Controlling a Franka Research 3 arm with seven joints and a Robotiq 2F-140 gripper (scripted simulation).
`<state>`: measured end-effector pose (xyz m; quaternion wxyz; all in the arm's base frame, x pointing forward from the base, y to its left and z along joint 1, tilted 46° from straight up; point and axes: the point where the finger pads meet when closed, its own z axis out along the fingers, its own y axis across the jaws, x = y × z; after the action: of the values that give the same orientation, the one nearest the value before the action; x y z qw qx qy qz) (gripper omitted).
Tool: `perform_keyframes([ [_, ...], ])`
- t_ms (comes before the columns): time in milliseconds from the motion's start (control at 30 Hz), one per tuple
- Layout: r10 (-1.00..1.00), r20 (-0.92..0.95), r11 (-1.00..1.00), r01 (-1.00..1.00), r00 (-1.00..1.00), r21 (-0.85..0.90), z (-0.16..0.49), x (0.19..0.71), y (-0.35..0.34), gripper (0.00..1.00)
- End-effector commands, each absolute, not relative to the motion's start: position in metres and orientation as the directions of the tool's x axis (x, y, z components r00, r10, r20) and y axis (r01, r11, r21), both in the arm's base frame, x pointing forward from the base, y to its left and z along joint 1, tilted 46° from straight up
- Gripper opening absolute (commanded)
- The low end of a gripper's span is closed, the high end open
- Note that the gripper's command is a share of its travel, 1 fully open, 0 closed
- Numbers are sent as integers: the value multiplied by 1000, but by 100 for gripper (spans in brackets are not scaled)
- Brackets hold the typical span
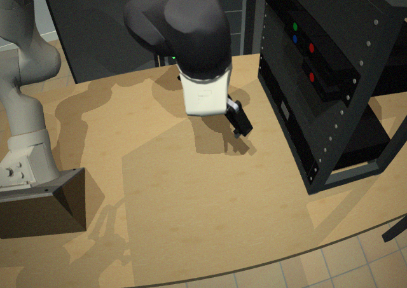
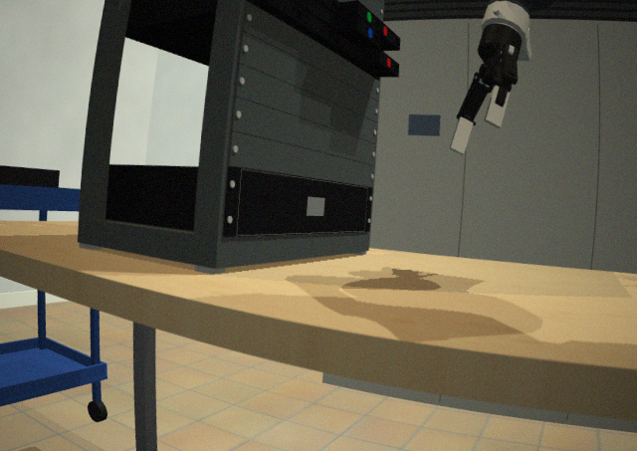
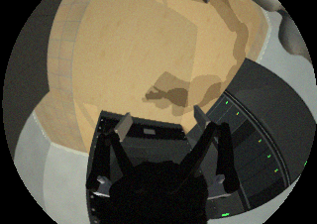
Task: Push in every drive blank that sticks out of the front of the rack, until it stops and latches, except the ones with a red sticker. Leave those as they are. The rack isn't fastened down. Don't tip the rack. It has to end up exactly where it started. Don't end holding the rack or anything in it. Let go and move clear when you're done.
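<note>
The dark grey rack (image 1: 328,91) stands on the wooden table at the right; it also shows in the exterior view (image 2: 231,127). Black drive blanks stick out of its front near the top. One carries a green sticker (image 1: 294,25), one a blue sticker (image 1: 294,39), and two carry red stickers (image 1: 311,48) (image 1: 311,77). The red-stickered ones stick out furthest (image 2: 388,62). My gripper (image 2: 477,127) is open and empty, hanging in the air in front of the rack and clear of it, fingers pointing down. In the top view the wrist hides most of it (image 1: 241,122). The wrist view shows the open fingers over the table.
The robot base (image 1: 39,199) sits at the table's left. A dark cabinet (image 1: 98,32) stands behind the table. A black unit with a grey label (image 2: 315,206) fills the rack's bottom slot. A blue cart (image 2: 46,363) stands on the floor beyond the rack.
</note>
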<state>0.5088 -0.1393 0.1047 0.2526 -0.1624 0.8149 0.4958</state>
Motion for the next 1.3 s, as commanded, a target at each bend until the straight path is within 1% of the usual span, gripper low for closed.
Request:
perform_keyframes([
  [0,-33,-692,482,-618,-721,621,109,518,-142,100],
  [467,-1,-835,549,-698,-550,459,132,534,-145,100],
  [533,-1,-835,549,-698,-550,459,132,534,-145,100],
  [633,1,-871,576,-711,-492,402,139,538,-147,100],
  [1033,-10,-939,652,-715,-344,255,157,547,-155,100],
  [1100,-10,-939,652,-715,-344,255,157,547,-155,100],
  [1267,-28,-964,694,-699,-265,172,166,551,-161,100],
])
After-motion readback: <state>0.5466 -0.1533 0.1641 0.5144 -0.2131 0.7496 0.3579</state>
